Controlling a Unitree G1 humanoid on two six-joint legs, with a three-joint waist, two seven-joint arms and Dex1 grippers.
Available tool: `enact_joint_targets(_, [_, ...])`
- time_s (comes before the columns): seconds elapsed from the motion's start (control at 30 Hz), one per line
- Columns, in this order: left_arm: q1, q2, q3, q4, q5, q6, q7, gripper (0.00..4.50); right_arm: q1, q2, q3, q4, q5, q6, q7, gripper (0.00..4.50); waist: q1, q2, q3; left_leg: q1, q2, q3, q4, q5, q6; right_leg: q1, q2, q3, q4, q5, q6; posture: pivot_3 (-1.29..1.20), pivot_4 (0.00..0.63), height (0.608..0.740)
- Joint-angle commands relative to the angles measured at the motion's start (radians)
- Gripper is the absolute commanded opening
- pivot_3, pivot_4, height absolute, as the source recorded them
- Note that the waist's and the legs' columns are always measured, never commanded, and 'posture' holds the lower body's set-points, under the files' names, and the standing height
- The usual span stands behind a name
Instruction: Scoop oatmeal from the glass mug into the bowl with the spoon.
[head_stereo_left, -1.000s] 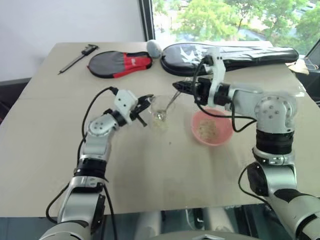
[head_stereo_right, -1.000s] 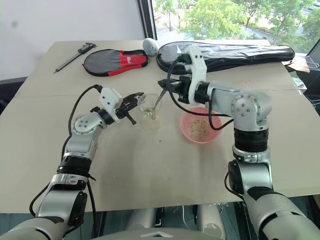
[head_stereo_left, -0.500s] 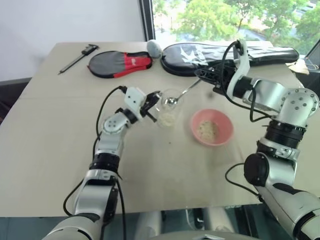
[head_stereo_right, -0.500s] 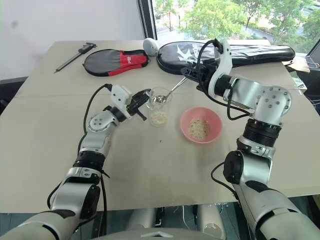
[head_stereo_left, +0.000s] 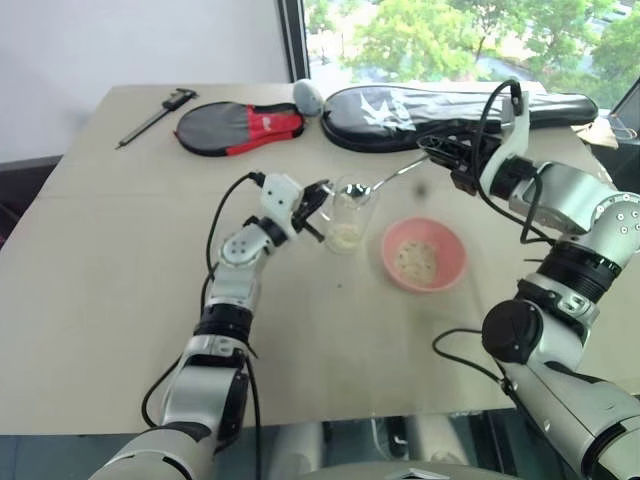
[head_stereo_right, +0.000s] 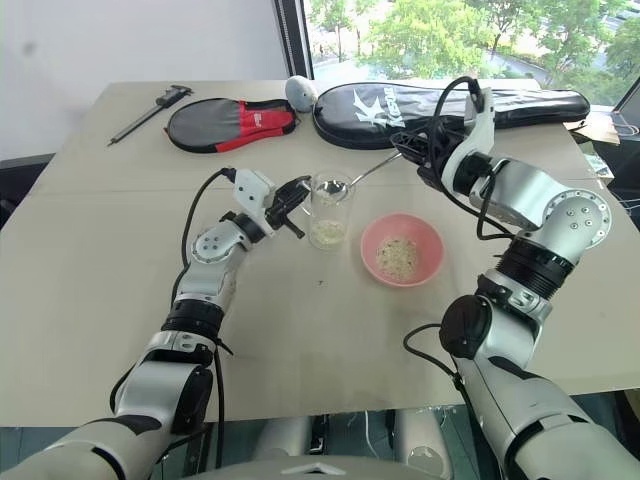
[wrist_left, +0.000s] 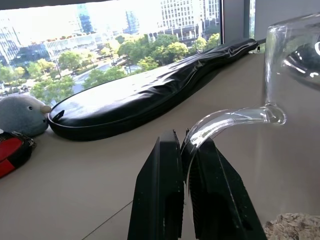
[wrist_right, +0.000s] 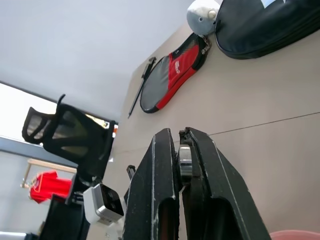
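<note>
The glass mug (head_stereo_left: 348, 214) stands on the table with oatmeal (head_stereo_left: 345, 237) in its bottom. My left gripper (head_stereo_left: 320, 198) is shut on the mug's clear handle (wrist_left: 225, 120), from the mug's left. The spoon (head_stereo_left: 390, 176) lies almost level, its oval bowl over the mug's rim and its handle running up right into my right gripper (head_stereo_left: 442, 157), which is shut on it. The pink bowl (head_stereo_left: 450, 268) sits just right of the mug, below the right gripper, with oatmeal (head_stereo_left: 413, 260) on its floor. Whether the spoon carries flakes I cannot tell.
At the table's far side lie a long black racket bag (head_stereo_left: 460, 105), a red and black paddle case (head_stereo_left: 240, 126), a grey plush toy (head_stereo_left: 308, 95) and a dark caliper (head_stereo_left: 155, 112). Bare tabletop spreads in front of the mug and bowl.
My right gripper has swung right and rolled, lifting the spoon from steep inside the mug to nearly level at its rim. The left gripper and mug have shifted slightly right.
</note>
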Motion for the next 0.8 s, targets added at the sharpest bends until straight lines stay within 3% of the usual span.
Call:
enact_joint_targets(0.03, [-0.028,-0.005,0.013,-0.016,-0.011,-0.038,0.014,0.03,0.025,-0.027,0.001,0.008,0.116,-0.054,-0.094,0.0,0.0,0.0,0.0,0.0,0.0,0.0,0.0,0.0,0.0,0.0,0.0,0.0,0.0,0.0,0.0,0.0,0.15,0.74])
enact_joint_targets(0.53, [-0.016,-0.017,0.01,-0.01,-0.004,-0.047,0.008,0.03,0.225,-0.222,0.25,0.007,0.628,-0.385,-0.268,0.0,-0.002,0.0,0.0,-0.001,0.0,0.0,0.0,0.0,0.0,0.0,0.0,0.001,-0.002,0.0,0.0,0.0,0.15,0.74])
enact_joint_targets(0.8, [-0.013,-0.001,0.01,0.014,0.008,-0.057,0.005,0.03,0.274,-0.254,0.264,-0.047,0.67,-0.456,-0.218,0.0,-0.001,0.0,0.0,-0.001,0.0,0.0,0.0,0.0,0.0,0.0,0.0,0.001,-0.002,0.0,0.0,0.0,0.15,0.74])
